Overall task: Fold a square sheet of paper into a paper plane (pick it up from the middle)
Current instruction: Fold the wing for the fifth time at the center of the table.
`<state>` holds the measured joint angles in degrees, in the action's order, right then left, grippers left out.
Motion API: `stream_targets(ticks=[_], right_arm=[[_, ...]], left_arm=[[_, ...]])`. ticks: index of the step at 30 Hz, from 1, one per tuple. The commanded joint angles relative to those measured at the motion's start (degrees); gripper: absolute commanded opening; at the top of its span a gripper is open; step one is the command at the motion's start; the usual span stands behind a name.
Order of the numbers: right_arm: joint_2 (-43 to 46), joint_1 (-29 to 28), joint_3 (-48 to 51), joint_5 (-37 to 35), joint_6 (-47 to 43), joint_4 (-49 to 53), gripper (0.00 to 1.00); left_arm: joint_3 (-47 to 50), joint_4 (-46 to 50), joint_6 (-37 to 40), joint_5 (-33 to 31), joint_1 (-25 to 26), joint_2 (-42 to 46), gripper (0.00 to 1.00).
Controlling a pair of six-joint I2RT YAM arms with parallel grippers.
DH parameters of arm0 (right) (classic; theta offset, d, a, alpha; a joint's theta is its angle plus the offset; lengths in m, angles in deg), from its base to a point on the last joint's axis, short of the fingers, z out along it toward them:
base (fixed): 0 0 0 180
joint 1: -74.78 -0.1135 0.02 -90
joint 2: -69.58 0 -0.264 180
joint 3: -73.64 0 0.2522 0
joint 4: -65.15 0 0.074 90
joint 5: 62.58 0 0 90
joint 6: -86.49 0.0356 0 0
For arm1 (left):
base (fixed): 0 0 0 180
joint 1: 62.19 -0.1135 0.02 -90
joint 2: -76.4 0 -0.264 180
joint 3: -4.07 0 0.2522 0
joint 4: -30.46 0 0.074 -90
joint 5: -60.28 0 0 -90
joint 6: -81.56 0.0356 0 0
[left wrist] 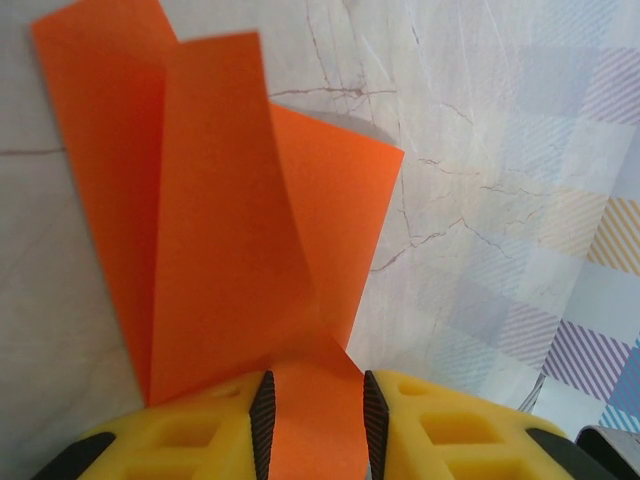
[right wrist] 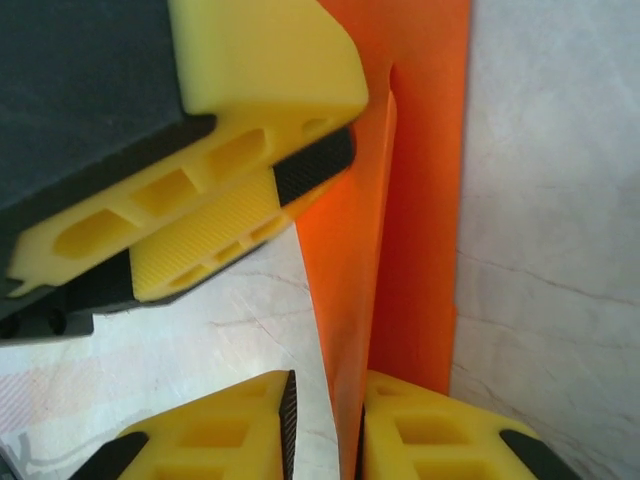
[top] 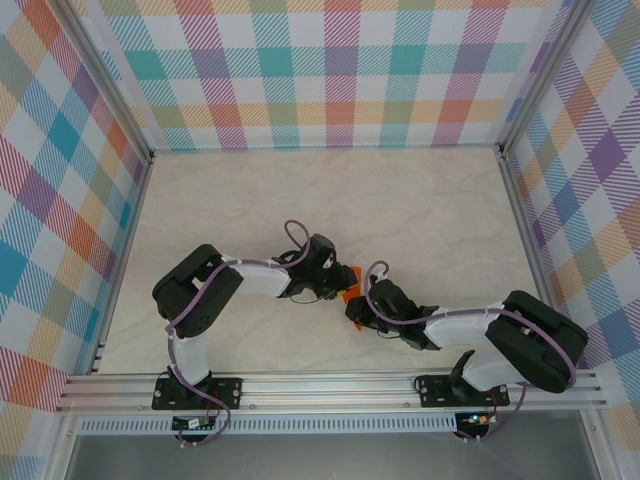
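Marble tabletop [top: 420, 200]; arms [top: 250, 278] crooked inward at paper [top: 351, 284]

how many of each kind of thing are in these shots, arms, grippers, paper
robot arms: 2 (left arm, right arm)
yellow-fingered grippers: 2 (left gripper, right gripper)
folded orange paper sheet: 1
total: 5

From above, most of the folded orange paper [top: 351, 281] lay hidden between the left gripper [top: 335, 288] and the right gripper [top: 356, 312], their jaws too small to read. The left wrist view cut off its top, and its lower end vanished between the pads [left wrist: 263, 420]. The right wrist view cut its top too; 1 right finger [right wrist: 420, 430] hid its foot.
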<state>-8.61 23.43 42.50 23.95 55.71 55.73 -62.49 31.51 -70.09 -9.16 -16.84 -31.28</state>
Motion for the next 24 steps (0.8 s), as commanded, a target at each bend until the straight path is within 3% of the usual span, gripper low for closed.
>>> stream_targets(ticks=[1, 10, 24], right_arm=[[2.68, 0.78, -0.27, 4.04, -0.38, 12.21, 0.25], [5.24, 3.62, -1.19, 12.60, -2.12, 15.59, 0.24], [8.11, 8.10, -4.79, 16.12, -7.10, 19.27, 0.25]], left_arm=[[1.13, 4.87, 1.11, -0.99, 0.49, -2.84, 0.32], [0.26, 6.86, 2.41, -0.73, 0.62, -2.76, 0.31], [-0.11, 7.44, 2.91, -0.47, 1.04, -1.65, 0.30]])
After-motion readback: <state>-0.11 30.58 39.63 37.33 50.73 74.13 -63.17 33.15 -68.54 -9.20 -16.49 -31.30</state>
